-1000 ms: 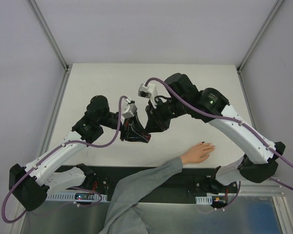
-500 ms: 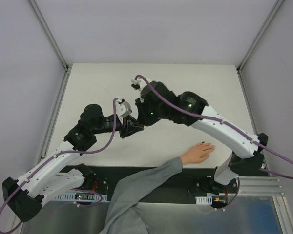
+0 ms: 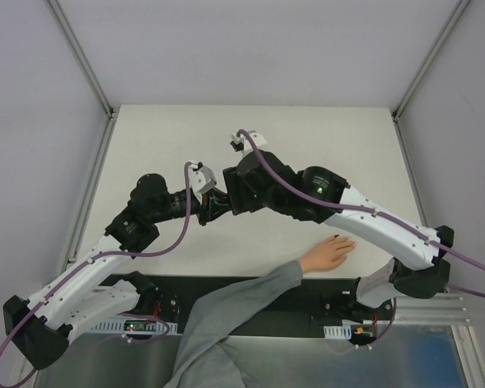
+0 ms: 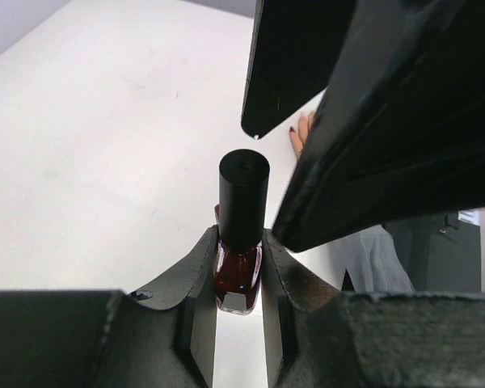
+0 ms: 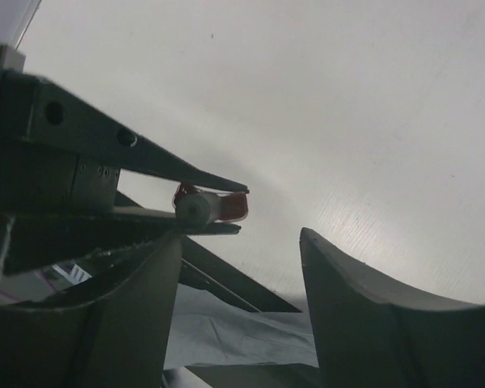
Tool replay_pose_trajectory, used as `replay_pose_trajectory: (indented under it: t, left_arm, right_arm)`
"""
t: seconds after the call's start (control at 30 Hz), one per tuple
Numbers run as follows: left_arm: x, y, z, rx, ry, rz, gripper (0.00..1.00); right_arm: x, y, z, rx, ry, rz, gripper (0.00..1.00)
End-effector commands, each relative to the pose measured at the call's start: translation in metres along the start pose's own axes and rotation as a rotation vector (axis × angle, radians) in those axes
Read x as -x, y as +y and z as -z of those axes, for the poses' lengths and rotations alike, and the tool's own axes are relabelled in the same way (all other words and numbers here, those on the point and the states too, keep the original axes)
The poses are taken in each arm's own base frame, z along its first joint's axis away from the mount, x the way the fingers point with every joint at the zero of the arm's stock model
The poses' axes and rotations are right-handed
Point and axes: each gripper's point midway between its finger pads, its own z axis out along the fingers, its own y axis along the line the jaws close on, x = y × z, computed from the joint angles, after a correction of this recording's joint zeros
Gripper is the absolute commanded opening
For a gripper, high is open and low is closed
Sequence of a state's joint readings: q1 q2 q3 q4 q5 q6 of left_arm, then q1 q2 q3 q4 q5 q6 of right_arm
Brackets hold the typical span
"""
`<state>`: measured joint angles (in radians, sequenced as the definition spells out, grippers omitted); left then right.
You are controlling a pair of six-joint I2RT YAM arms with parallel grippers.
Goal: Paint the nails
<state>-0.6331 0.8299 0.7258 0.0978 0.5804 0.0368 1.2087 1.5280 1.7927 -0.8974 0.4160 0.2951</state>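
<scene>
Left claw (image 4: 239, 239) is clamped tight on the bottle (image 4: 238, 281). Both fingers pinch the dark red glass and the black cap (image 4: 243, 194) sticks straight up out of the grip. From overhead that puts the bottle about mid-table (image 3: 323, 145), a touch left of centre.

Right claw (image 5: 241, 239) is spread apart with nothing in it. On its own cam the two fingers sit wide at the bottom of the view, and the bottle shows at around 10 o'clock from the gap, held sideways with the cap end facing me. On the left wrist cam the right fingers (image 4: 388, 137) loom at 1 to 2 o'clock of the cap. One tip is just above it and the other just beside it, and neither looks to be touching.

The hand (image 3: 327, 254) lies flat on the table near the front edge, at roughly 4 o'clock from the bottle and well apart from both claws. Its fingers point toward 2 o'clock, and the grey sleeve (image 3: 242, 301) trails off toward 7. The nails (image 3: 349, 243) are on those fingertips, too tiny from overhead to say what state they're in.
</scene>
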Motion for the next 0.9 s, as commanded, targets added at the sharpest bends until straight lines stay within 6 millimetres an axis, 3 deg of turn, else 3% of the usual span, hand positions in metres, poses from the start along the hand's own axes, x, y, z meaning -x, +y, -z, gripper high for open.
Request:
replay_pose_trajectory:
  t: [0.0, 0.07, 0.13, 0.17, 0.3, 0.5, 0.87]
  left_arm:
    - [0.052, -0.021, 0.002, -0.132, -0.143, -0.083, 0.0]
    - [0.052, -0.041, 0.002, -0.256, -0.131, -0.081, 0.0]
    - [0.053, -0.064, 0.008, -0.41, -0.115, -0.061, 0.0]
    - [0.049, -0.072, 0.008, -0.477, -0.096, -0.042, 0.0]
    - [0.049, -0.1, 0.021, -0.71, -0.048, 0.033, 0.0]
    - [0.047, -0.106, 0.025, -0.788, -0.029, 0.051, 0.0]
    - [0.048, -0.104, 0.023, -0.772, -0.031, 0.056, 0.0]
  right_arm:
    - [0.008, -0.005, 0.051, 0.193, -0.009, 0.158, 0.65]
    - [0.008, -0.007, 0.062, 0.271, -0.012, 0.199, 0.72]
    - [-0.004, 0.007, 0.073, 0.438, 0.021, 0.301, 0.75]
    - [-0.007, 0.016, 0.082, 0.549, 0.036, 0.314, 0.74]
    - [-0.007, 0.023, 0.093, 0.69, 0.028, 0.406, 0.71]
    - [0.005, 0.026, 0.095, 0.777, 0.013, 0.426, 0.59]
    - [0.003, 0.041, 0.087, 0.858, 0.052, 0.424, 0.41]
